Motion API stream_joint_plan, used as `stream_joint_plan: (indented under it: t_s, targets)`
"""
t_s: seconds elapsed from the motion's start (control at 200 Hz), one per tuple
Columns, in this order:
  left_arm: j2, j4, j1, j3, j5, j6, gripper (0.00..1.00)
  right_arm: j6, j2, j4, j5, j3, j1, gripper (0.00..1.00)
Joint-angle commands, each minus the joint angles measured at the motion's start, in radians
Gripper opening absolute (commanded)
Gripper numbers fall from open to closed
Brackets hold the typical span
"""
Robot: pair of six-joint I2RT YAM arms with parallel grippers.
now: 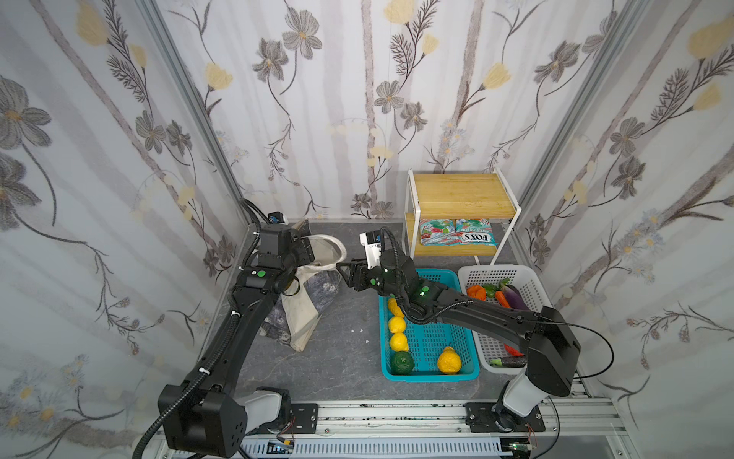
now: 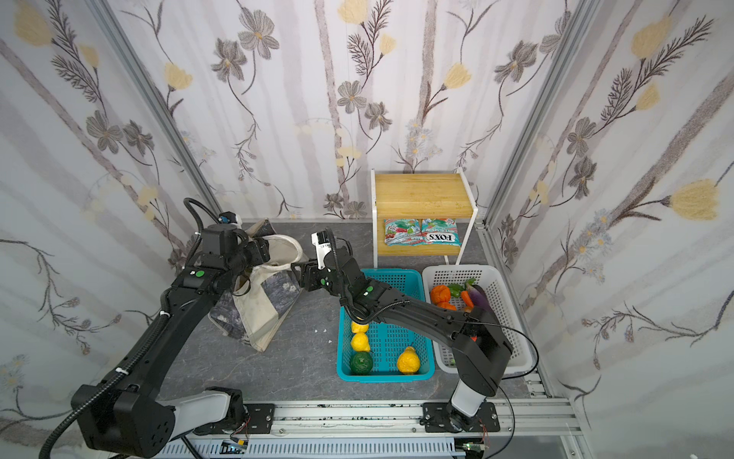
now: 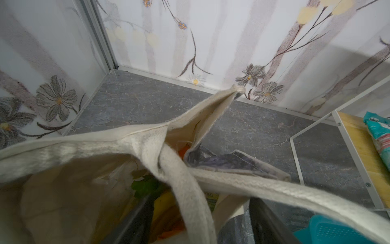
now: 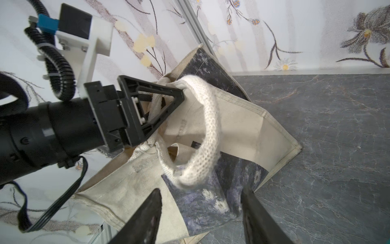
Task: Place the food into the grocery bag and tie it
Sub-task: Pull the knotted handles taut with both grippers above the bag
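A: Where is the bag?
B: The bag (image 1: pixel 300 318) sits on the worktop (image 1: pixel 341 357), back left, close to the left wall. It is slumped, mouth up, with its printed face turned toward the teal basket (image 1: pixel 433 375).

A: Contents?
B: The left wrist view looks into the mouth. There is food (image 3: pixel 147 186) inside, in green, yellow and orange pieces. They are too hidden to name.

A: State of the left gripper?
B: The left gripper (image 4: pixel 180 93) is at the bag mouth. A strap (image 4: pixel 211 131) runs between its jaws and loops out past the tips. The jaws stand either side of it, but I cannot tell whether they pinch it.

A: And the right gripper?
B: The right gripper (image 4: pixel 201 191) has its jaws apart with nothing between them. It hovers just beside the bag's printed side, and its arm reaches over the teal basket.

A: Any food outside the bag?
B: The teal basket holds several yellow fruit (image 1: pixel 449 359) and a green one (image 1: pixel 402 361). The white basket (image 1: pixel 532 290) holds vegetables (image 1: pixel 476 293) in orange, green and purple, partly hidden by the right arm. Two packets (image 1: pixel 456 232) lie on the lower board of the shelf (image 1: pixel 460 194), back right.
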Motion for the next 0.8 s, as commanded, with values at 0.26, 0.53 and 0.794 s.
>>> stream_joint_plan:
  t_s: [0.26, 0.53, 0.794]
  targets:
    - [-0.180, 0.046, 0.013, 0.062, 0.234, -0.137, 0.00, 0.014, 0.051, 0.078, 0.002, 0.070, 0.007, 0.57]
    - [-0.249, 0.047, 0.013, -0.025, 0.284, -0.175, 0.00, 0.038, 0.046, 0.229, -0.073, 0.055, -0.005, 0.55]
    - [-0.231, 0.106, 0.003, 0.015, 0.357, -0.222, 0.06, 0.032, 0.038, 0.234, -0.114, 0.049, 0.003, 0.55]
